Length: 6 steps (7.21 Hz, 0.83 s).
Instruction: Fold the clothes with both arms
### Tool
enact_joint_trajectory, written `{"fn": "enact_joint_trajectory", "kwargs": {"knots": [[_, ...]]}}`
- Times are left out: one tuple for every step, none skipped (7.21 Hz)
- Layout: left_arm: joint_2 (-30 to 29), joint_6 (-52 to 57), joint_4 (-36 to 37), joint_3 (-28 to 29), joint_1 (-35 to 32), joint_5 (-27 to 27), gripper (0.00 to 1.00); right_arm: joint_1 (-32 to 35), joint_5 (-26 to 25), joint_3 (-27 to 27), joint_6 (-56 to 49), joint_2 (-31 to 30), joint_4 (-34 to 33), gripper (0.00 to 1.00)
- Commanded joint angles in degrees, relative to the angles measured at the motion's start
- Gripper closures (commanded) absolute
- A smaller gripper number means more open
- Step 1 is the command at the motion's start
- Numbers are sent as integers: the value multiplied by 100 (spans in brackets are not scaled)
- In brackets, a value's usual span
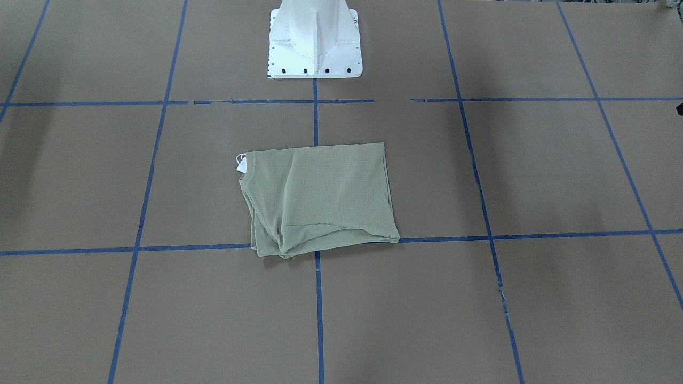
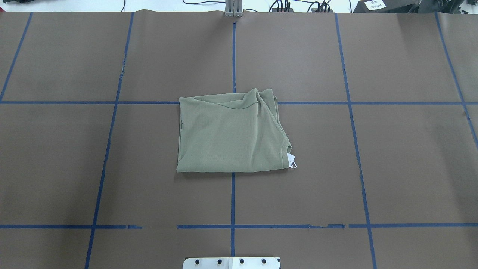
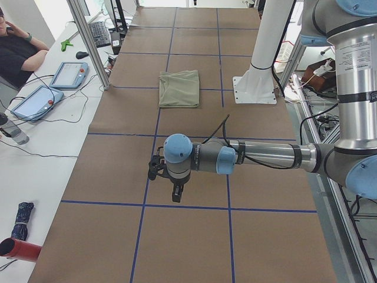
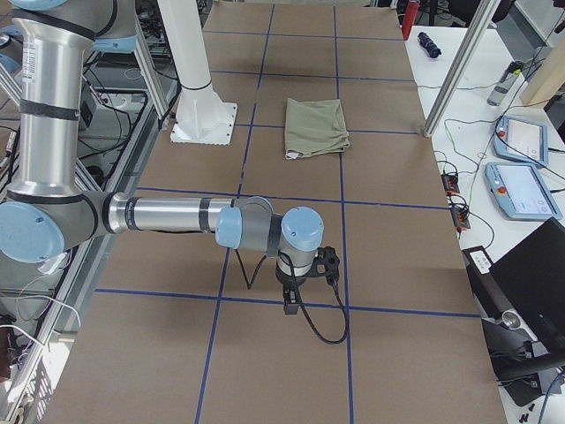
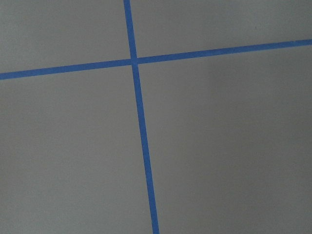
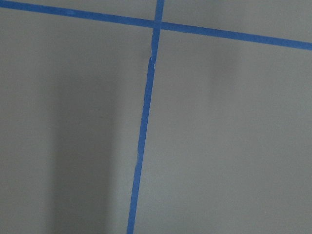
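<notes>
The left gripper hangs fingers-down off its outstretched arm over bare brown table, just above a blue tape line. It shows only in the side view, so I cannot tell whether its jaws stand wide or narrow. The right gripper hangs the same way over its own end of the table, close to a tape crossing, and its spread cannot be told either. Neither holds anything that can be seen. The sage-green shirt lies well apart from both grippers, between them at the table's middle, folded into a rough rectangle with some bunched wrinkles at one corner. Its white hang tag sticks out at the collar corner, on the side toward the right gripper. The white pedestal base stands near the shirt, also far from either gripper
</notes>
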Motion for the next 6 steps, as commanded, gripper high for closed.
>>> {"fn": "enact_joint_trajectory", "kwargs": {"knots": [[30, -9, -29, 13, -31, 15, 0, 1, -8, -5, -7, -19, 9, 0], [-57, -9, -30, -5, -22, 50, 0, 1, 1, 4, -7, -19, 26, 0], [-75, 8, -21, -49, -31, 451, 0, 1, 1, 4, -7, -19, 27, 0], [-75, 9, -29, -66, -40, 516, 0, 1, 1, 13, -7, -19, 27, 0], [-67, -9, -38, -58, -40, 473, 0, 1, 1, 4, -7, -19, 35, 0], [-93, -9, -64, -75, -23, 525, 0, 1, 1, 13, -7, -19, 27, 0]]}}
